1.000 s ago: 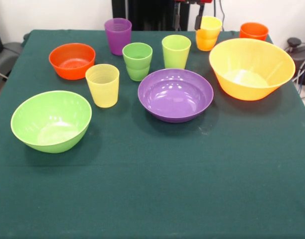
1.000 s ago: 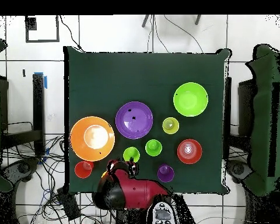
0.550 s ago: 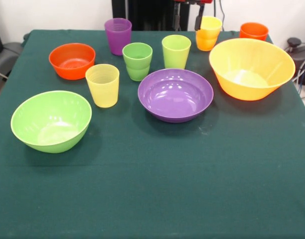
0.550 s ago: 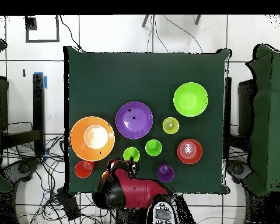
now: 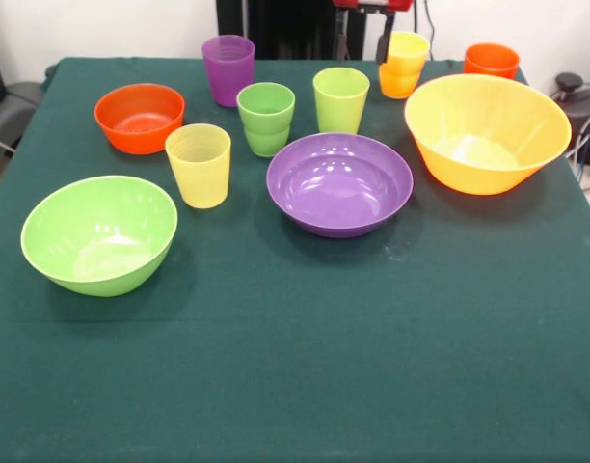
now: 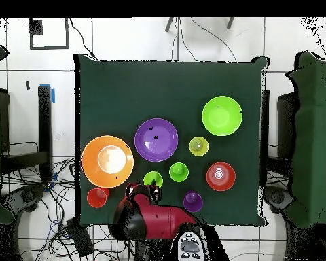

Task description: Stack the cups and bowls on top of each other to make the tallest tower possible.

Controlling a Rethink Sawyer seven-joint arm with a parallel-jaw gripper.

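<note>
— Left to right across the front view, has anything shifted since a second ago?

— Not the dishes. The lime green bowl (image 5: 99,234) sits at the near left of the green table (image 5: 305,386), and the small orange bowl (image 5: 139,117) is behind it, where both were before. The pale yellow cup (image 5: 199,164) stands between them and a little to the right.

— And the middle?

— The purple cup (image 5: 227,69) is at the far edge. The dark green cup (image 5: 266,118) and lime green cup (image 5: 340,99) stand side by side, close but apart. The purple bowl (image 5: 339,183) lies just in front of them. All are unmoved, upright and open side up.

— The right side?

— The yellow-orange cup (image 5: 404,66) stands at the far edge with the gripper (image 5: 384,43) hovering near its left side. The gripper is open and does not grip the cup. The big yellow-orange bowl (image 5: 487,133) and the orange cup (image 5: 491,60) behind it are as before.

— So what differs?

— Only the arm (image 6: 159,221). In the overhead view its red body reaches slightly further right than a second ago. Every cup and bowl stands singly on the cloth.
</note>
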